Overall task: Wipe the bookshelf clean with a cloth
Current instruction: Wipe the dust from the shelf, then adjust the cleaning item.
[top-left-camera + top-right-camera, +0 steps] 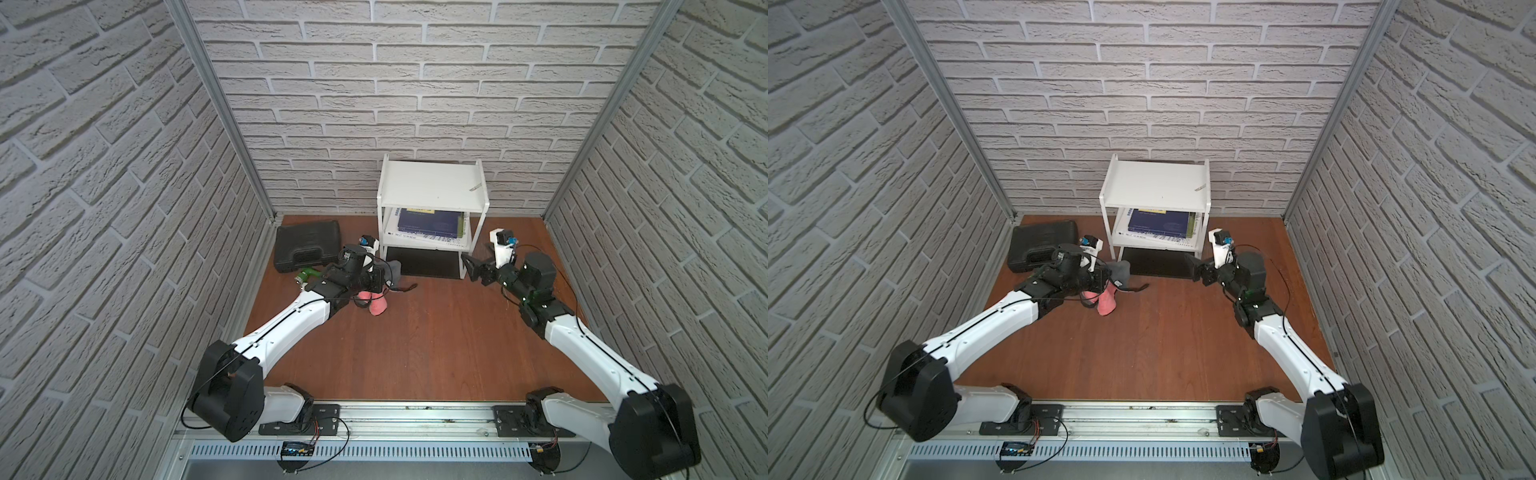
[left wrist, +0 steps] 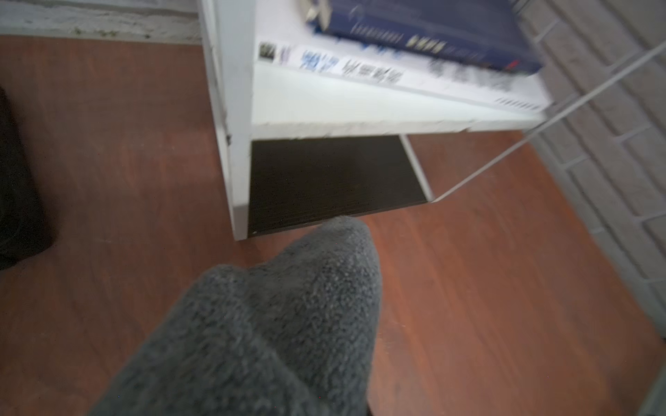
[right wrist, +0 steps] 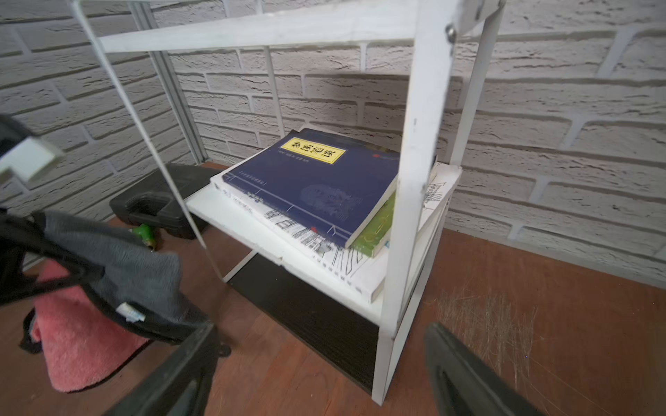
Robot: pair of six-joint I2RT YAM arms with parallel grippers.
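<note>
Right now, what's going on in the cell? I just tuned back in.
The left end effector is shut on a grey cloth, holding it low in front of the white bookshelf, not yet touching it. The right end effector is open and empty beside the shelf's front leg. Books lie stacked on the middle shelf, and a small scrap sits on the top board. The cloth's pink other side hangs under the left arm, and a black case sits to the shelf's left.

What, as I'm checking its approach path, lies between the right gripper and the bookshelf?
Nothing; only bare wooden floor separates the open right gripper from the bookshelf, seen in the right wrist view.
</note>
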